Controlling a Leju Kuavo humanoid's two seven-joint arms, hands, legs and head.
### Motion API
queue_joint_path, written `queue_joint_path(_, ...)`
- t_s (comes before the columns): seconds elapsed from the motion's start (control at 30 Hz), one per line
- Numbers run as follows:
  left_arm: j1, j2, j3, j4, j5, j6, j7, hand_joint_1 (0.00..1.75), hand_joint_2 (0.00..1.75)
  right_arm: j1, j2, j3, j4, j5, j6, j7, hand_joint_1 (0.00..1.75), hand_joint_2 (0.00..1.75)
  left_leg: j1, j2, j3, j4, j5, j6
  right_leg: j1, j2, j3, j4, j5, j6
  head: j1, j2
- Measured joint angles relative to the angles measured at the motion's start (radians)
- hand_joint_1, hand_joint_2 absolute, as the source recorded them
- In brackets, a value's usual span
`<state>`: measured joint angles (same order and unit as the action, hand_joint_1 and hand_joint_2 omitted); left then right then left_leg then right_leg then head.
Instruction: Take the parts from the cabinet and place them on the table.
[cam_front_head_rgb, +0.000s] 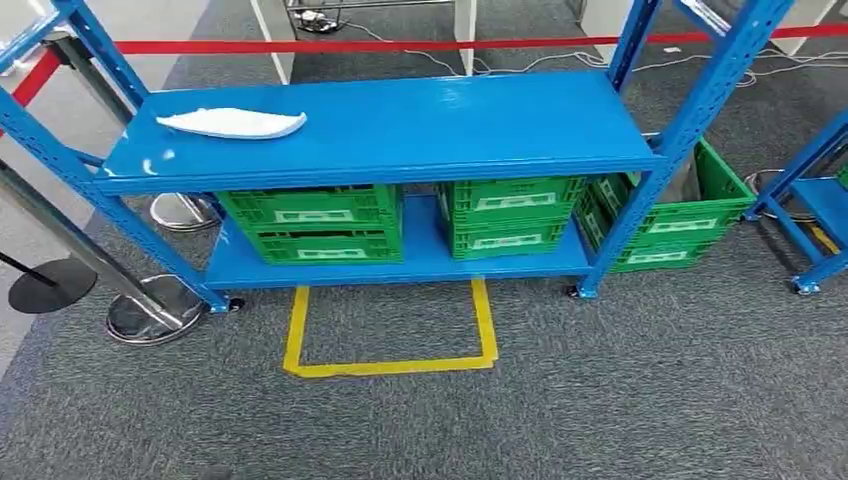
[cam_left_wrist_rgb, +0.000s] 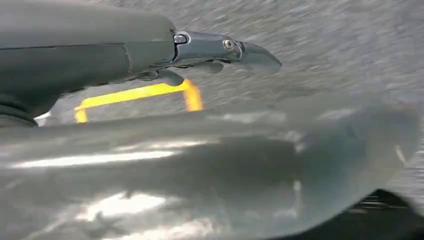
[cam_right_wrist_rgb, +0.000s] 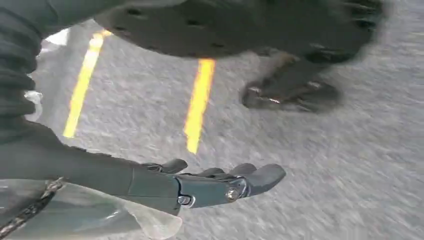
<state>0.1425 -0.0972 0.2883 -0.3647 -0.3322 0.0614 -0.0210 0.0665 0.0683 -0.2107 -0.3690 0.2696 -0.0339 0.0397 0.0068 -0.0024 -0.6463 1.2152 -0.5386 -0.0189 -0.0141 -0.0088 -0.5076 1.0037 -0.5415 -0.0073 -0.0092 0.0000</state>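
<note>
My left hand (cam_left_wrist_rgb: 220, 52) hangs at my side over the grey carpet, and a translucent part (cam_left_wrist_rgb: 225, 175) lies close along it, blurred; I cannot tell whether my fingers actually grip it. My right hand (cam_right_wrist_rgb: 220, 182) hangs the same way, fingers loosely extended, with a pale translucent piece (cam_right_wrist_rgb: 100, 217) beside the wrist; its hold is equally unclear. Ahead, one white part (cam_front_head_rgb: 232, 122) lies on the blue rack's top shelf (cam_front_head_rgb: 420, 125), probably the set-down surface. Green crates (cam_front_head_rgb: 310, 222) sit below. A yellow floor marking (cam_front_head_rgb: 390, 365) likely shows where I stand.
</note>
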Motion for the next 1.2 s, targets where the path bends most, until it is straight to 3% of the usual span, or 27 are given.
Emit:
queue_joint_path(0.03, 0.015, 0.006, -0.014, 0.013, 0.018, -0.002, 0.002, 0.00, 0.00, -0.006, -0.003, 0.012, -0.025, -0.018, 0.002, -0.006, 0.00, 1.75, 0.000, 0.000, 0.039, -0.091, 0.050, 0.004, 0.000, 0.001, 0.006, 0.000, -0.004, 0.002, 0.000, 0.000)
queue_joint_path(0.07, 0.029, 0.011, -0.029, 0.024, 0.037, -0.004, 0.004, 0.00, 0.00, -0.014, -0.006, 0.022, -0.040, -0.033, 0.004, -0.011, 0.00, 1.75, -0.001, 0.001, 0.066, -0.160, 0.071, 0.010, 0.000, 0.001, 0.007, 0.000, -0.008, 0.007, 0.000, 0.000)
queue_joint_path(0.13, 0.044, 0.021, -0.059, 0.041, 0.069, -0.011, 0.005, 0.00, 0.00, -0.028, -0.011, 0.041, -0.061, -0.058, 0.008, -0.013, 0.00, 1.75, -0.006, 0.001, 0.081, -0.188, 0.048, 0.017, 0.006, -0.001, -0.004, 0.003, -0.014, 0.022, -0.001, 0.000)
queue_joint_path(0.2, 0.062, 0.035, -0.093, 0.051, 0.112, -0.019, 0.008, 0.00, 0.00, -0.027, -0.021, 0.068, -0.084, -0.093, 0.012, -0.015, 0.00, 1.75, -0.011, -0.003, 0.081, -0.187, 0.048, 0.025, 0.002, -0.009, -0.003, -0.005, -0.013, 0.034, 0.002, 0.000)
queue_joint_path(0.27, 0.061, 0.041, -0.135, 0.049, 0.162, -0.027, 0.008, 0.00, 0.00, -0.014, -0.032, 0.097, -0.086, -0.129, 0.016, -0.018, 0.00, 1.75, -0.003, 0.001, 0.090, -0.205, 0.056, 0.038, 0.002, -0.001, 0.000, 0.012, -0.031, 0.044, 0.003, 0.000)
queue_joint_path(0.33, 0.038, 0.051, -0.157, 0.024, 0.197, -0.034, 0.008, 0.00, 0.00, 0.015, -0.034, 0.110, -0.067, -0.160, 0.019, -0.024, 0.00, 1.75, -0.002, -0.001, 0.088, -0.206, 0.054, 0.054, 0.001, 0.006, -0.059, 0.126, -0.098, 0.051, 0.005, 0.000)
queue_joint_path(0.37, 0.019, 0.055, -0.167, 0.005, 0.212, -0.037, 0.008, 0.00, 0.00, 0.037, -0.036, 0.117, -0.051, -0.171, 0.021, -0.026, 0.00, 1.75, -0.004, -0.002, 0.089, -0.206, 0.053, 0.056, -0.001, 0.008, -0.108, 0.219, -0.138, 0.056, 0.004, 0.000)
queue_joint_path(0.4, 0.002, 0.057, -0.176, -0.010, 0.220, -0.038, 0.008, 0.00, 0.00, 0.056, -0.037, 0.121, -0.038, -0.179, 0.022, -0.027, 0.00, 1.75, -0.004, -0.002, 0.090, -0.205, 0.051, 0.058, -0.002, 0.007, -0.144, 0.279, -0.157, 0.062, 0.004, 0.000)
queue_joint_path(0.43, -0.016, 0.058, -0.182, -0.027, 0.230, -0.039, 0.009, 0.00, 0.00, 0.081, -0.038, 0.125, -0.020, -0.192, 0.027, -0.029, 0.00, 1.75, -0.004, -0.002, 0.090, -0.205, 0.051, 0.059, -0.003, 0.007, -0.162, 0.299, -0.152, 0.067, 0.005, 0.000)
queue_joint_path(0.47, -0.031, 0.059, -0.188, -0.047, 0.240, -0.039, 0.009, 0.00, 0.00, 0.094, -0.038, 0.127, -0.008, -0.204, 0.029, -0.037, 0.00, 1.75, -0.003, 0.000, 0.093, -0.204, 0.049, 0.057, -0.005, 0.007, -0.154, 0.271, -0.122, 0.072, 0.005, 0.000)
queue_joint_path(0.57, -0.082, 0.064, -0.206, -0.103, 0.258, -0.045, 0.011, 0.00, 0.00, 0.113, -0.044, 0.135, 0.043, -0.218, 0.030, -0.037, 0.00, 1.75, 0.001, 0.013, 0.098, -0.191, 0.036, 0.046, -0.019, 0.002, -0.039, 0.047, 0.007, 0.092, 0.005, 0.000)
queue_joint_path(0.6, -0.097, 0.074, -0.211, -0.128, 0.269, -0.047, 0.011, 0.00, 0.00, 0.125, -0.044, 0.138, 0.063, -0.225, 0.032, -0.037, 0.00, 0.00, -0.005, 0.010, 0.092, -0.181, 0.029, 0.041, -0.016, 0.005, -0.024, 0.016, -0.014, 0.092, 0.008, 0.000)
queue_joint_path(0.63, -0.104, 0.076, -0.219, -0.139, 0.280, -0.051, 0.011, 0.00, 0.00, 0.133, -0.045, 0.142, 0.070, -0.233, 0.029, -0.035, 0.00, 0.00, -0.009, 0.007, 0.090, -0.173, 0.024, 0.035, -0.016, 0.008, -0.014, 0.014, 0.001, 0.050, 0.007, 0.000)
queue_joint_path(0.67, -0.104, 0.082, -0.228, -0.140, 0.294, -0.053, 0.011, 0.00, 0.00, 0.142, -0.046, 0.151, 0.076, -0.240, 0.029, -0.029, 0.00, 0.00, -0.010, 0.007, 0.091, -0.175, 0.026, 0.036, -0.016, 0.008, -0.012, 0.016, -0.005, 0.056, 0.007, 0.000)
queue_joint_path(0.8, -0.048, 0.084, -0.250, -0.112, 0.323, -0.055, 0.021, 0.00, 0.00, 0.138, -0.055, 0.167, 0.044, -0.259, 0.031, -0.034, 0.00, 0.00, -0.008, 0.011, 0.097, -0.182, 0.028, 0.034, -0.012, 0.016, -0.015, 0.016, -0.005, 0.053, 0.007, 0.000)
queue_joint_path(0.93, -0.005, 0.085, -0.259, -0.089, 0.331, -0.056, 0.021, 0.00, 0.00, 0.095, -0.055, 0.181, 0.017, -0.267, 0.031, -0.037, 0.00, 0.00, -0.006, 0.004, 0.101, -0.186, 0.028, 0.026, -0.010, 0.005, -0.023, 0.016, -0.012, 0.043, 0.008, 0.000)
queue_joint_path(1.2, 0.011, 0.087, -0.267, -0.066, 0.333, -0.056, 0.021, 0.00, 0.00, 0.082, -0.059, 0.187, -0.003, -0.268, 0.031, -0.040, 0.00, 0.00, -0.006, 0.001, 0.100, -0.187, 0.029, 0.021, -0.009, 0.002, -0.010, 0.016, -0.011, 0.043, 0.008, 0.000)
